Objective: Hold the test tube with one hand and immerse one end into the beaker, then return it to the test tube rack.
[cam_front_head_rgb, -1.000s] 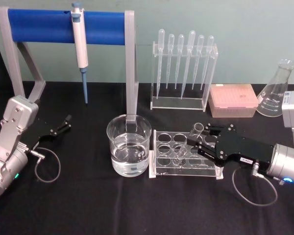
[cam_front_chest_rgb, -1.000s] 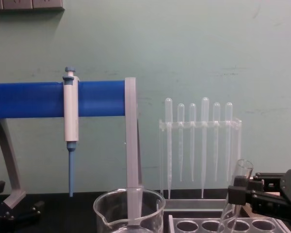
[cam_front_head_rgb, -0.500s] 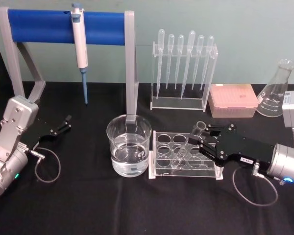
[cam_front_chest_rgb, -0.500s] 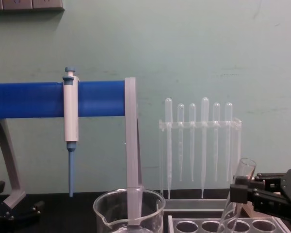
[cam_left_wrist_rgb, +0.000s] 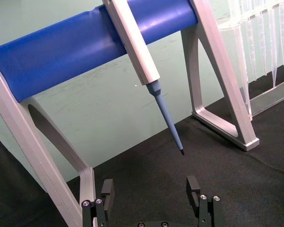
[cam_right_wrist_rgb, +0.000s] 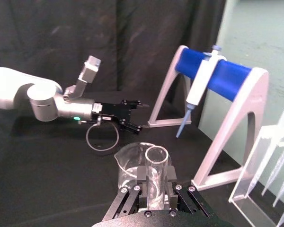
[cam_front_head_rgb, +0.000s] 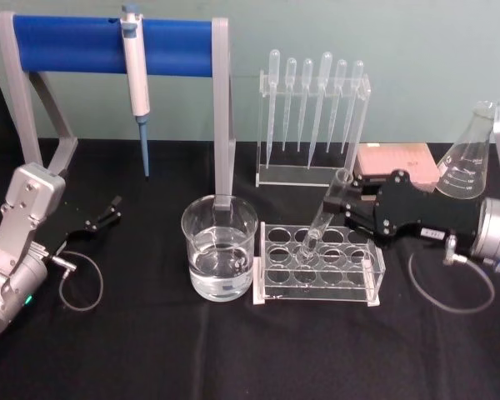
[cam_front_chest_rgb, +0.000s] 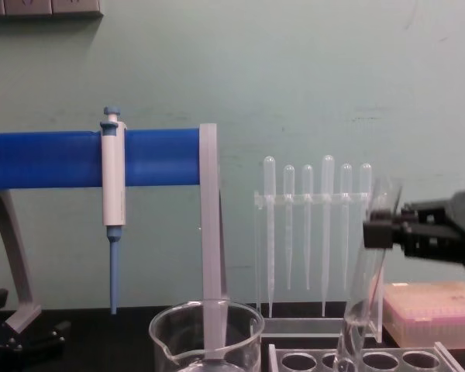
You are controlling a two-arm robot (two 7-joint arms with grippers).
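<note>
My right gripper (cam_front_head_rgb: 347, 208) is shut on the test tube (cam_front_head_rgb: 318, 227), a clear glass tube held near its open top and tilted. Its rounded end is still in a hole of the clear rack (cam_front_head_rgb: 271, 293). In the chest view the test tube (cam_front_chest_rgb: 355, 310) slants down from the right gripper (cam_front_chest_rgb: 378, 232) toward the rack's holes. From the right wrist, the test tube's (cam_right_wrist_rgb: 157, 161) open rim sits between the black fingers (cam_right_wrist_rgb: 141, 178). The beaker (cam_front_head_rgb: 219, 254), holding water, stands left of the rack, and its rim (cam_front_chest_rgb: 205, 319) is low in the chest view. My left gripper (cam_front_head_rgb: 110, 212) rests open at the far left, as the left wrist view (cam_left_wrist_rgb: 150, 191) confirms.
A grey stand with a blue bar (cam_front_head_rgb: 108, 37) holds a micropipette (cam_front_head_rgb: 135, 75) behind the beaker. A clear holder of plastic pipettes (cam_front_head_rgb: 312, 125), a pink tip box (cam_front_head_rgb: 396, 160) and a conical flask (cam_front_head_rgb: 471, 154) line the back right. The black tabletop (cam_front_head_rgb: 233, 358) in front is open.
My right gripper has risen, lifting the test tube partly out of its rack hole. The left arm has not moved.
</note>
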